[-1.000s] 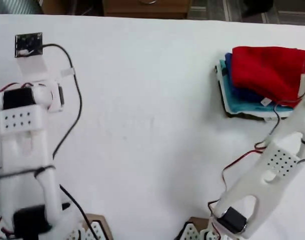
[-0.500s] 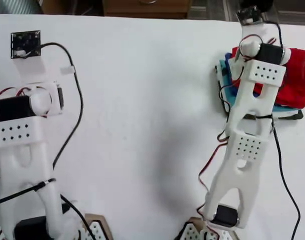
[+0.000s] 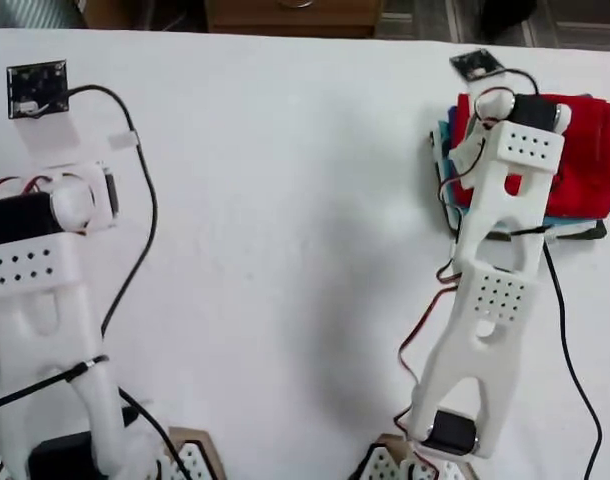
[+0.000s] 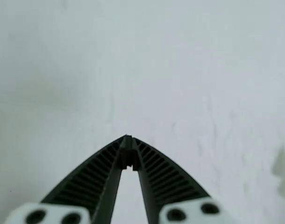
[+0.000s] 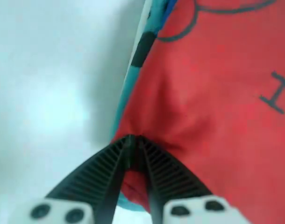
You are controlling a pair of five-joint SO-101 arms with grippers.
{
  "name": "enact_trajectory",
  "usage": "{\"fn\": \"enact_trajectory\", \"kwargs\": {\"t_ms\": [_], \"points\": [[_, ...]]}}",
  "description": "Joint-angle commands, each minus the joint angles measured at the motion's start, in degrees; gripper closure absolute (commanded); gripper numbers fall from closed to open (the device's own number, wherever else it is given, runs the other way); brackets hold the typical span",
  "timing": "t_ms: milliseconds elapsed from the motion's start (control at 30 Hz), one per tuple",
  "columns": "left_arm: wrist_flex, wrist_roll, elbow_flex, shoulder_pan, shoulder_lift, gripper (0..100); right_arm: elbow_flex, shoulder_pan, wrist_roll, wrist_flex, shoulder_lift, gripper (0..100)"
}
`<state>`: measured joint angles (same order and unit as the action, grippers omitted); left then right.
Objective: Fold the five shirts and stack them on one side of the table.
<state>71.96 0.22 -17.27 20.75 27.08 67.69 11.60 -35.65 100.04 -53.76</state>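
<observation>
A stack of folded shirts [image 3: 585, 205] lies at the table's right side, with the red shirt [image 3: 590, 140] on top and blue, teal, white and dark layers under it. My right arm stretches over the stack, and my right gripper [image 3: 475, 68] is at its left edge. In the right wrist view the right gripper [image 5: 133, 141] is shut, its tips touching the puckered edge of the red shirt [image 5: 217, 93] beside the teal layer [image 5: 126, 100]. My left gripper [image 4: 127, 140] is shut over bare white table; from above the left gripper [image 3: 35, 92] sits at the far left.
The white table [image 3: 285, 200] is bare across its middle between the two arms. Cables trail from both arms. Both arm bases stand at the near edge. Wooden furniture stands beyond the far edge.
The right arm swung from the right edge to above the stack, and its gripper now rests at the red shirt's edge. The left arm drew slightly left and nearer.
</observation>
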Motion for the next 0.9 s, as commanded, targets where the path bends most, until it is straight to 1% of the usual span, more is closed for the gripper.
{"fn": "enact_trajectory", "kwargs": {"t_ms": [0, 167, 300, 400, 567, 733, 867], "points": [[-2.4, -0.2, 2.0, 0.4, 1.8, 97, -4.0, 1.1, -0.5, 1.3, 7.2, 97.8], [-3.1, -0.1, 2.0, 0.2, 1.8, 97, -8.0, -1.0, -0.5, 1.3, 16.5, 97.8], [-3.1, -0.3, 1.9, 0.4, 1.7, 97, -7.8, -1.4, -0.4, 0.7, 22.2, 97.8], [-2.8, -0.4, 1.9, 0.4, 1.7, 97, -7.8, -0.9, -0.2, -2.1, 24.3, 97.8], [-2.6, -0.4, 1.9, 0.4, 1.7, 97, -8.5, 1.3, 0.1, -7.1, 21.1, 97.8], [-2.5, -0.4, 1.9, 0.3, 1.7, 97, -8.4, 0.9, 0.1, -4.9, 14.0, 97.8], [-1.6, -0.4, 1.9, 0.2, 1.8, 97, -7.9, 1.3, 0.1, -2.8, 11.0, 97.8]]}}
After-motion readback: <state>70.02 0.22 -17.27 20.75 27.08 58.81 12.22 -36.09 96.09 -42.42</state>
